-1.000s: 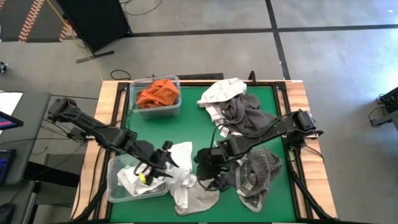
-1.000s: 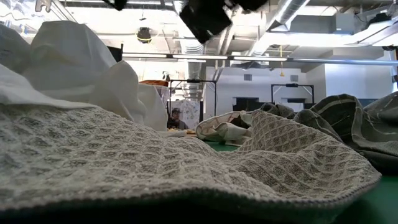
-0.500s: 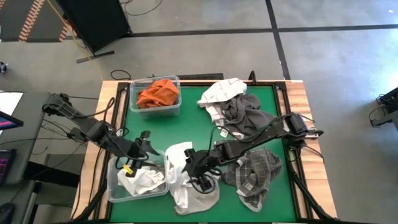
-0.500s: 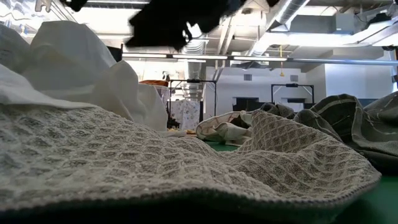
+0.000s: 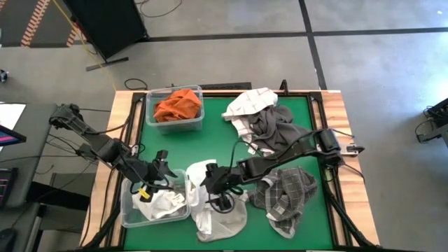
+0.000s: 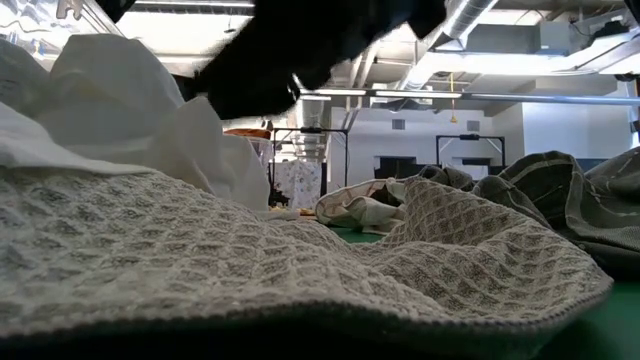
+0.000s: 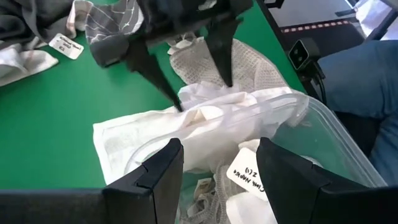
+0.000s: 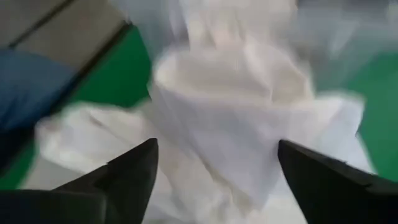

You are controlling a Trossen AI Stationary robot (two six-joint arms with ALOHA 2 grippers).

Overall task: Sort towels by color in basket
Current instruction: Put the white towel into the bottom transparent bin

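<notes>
A white towel (image 5: 199, 175) lies draped over the right rim of a clear bin (image 5: 126, 210) at the near left, which holds more white towels (image 5: 159, 204). My right gripper (image 5: 212, 183) is open and points down at this towel. In the right wrist view its fingers stand on either side of a raised fold (image 8: 217, 93). My left gripper (image 5: 159, 166) is open and empty over the bin (image 7: 336, 143). A cream waffle towel (image 5: 225, 222) lies under the white one. A grey-and-white checked towel (image 5: 288, 192) lies at the near right. My right gripper comes from above with its fingertips (image 7: 177, 104) down at the white towel's raised fold (image 7: 205, 109), by the bin's rim. I cannot tell whether they touch it. The towel lies on the rim and the table.
A second clear bin (image 5: 199, 122) at the far left holds rust orange towels (image 5: 178, 105). A pile of white and dark grey towels (image 5: 266, 122) lies at the far right. Bare green mat (image 5: 210, 140) shows in the middle. A person's blue jeans leg shows beyond the table's edge.
My left gripper has drawn back toward the table's left and far edges, away from the white towel on the bin's rim, and now hangs over the bin. My right gripper has gone toward the table's left edge, from the checked towel to above the white towel.
</notes>
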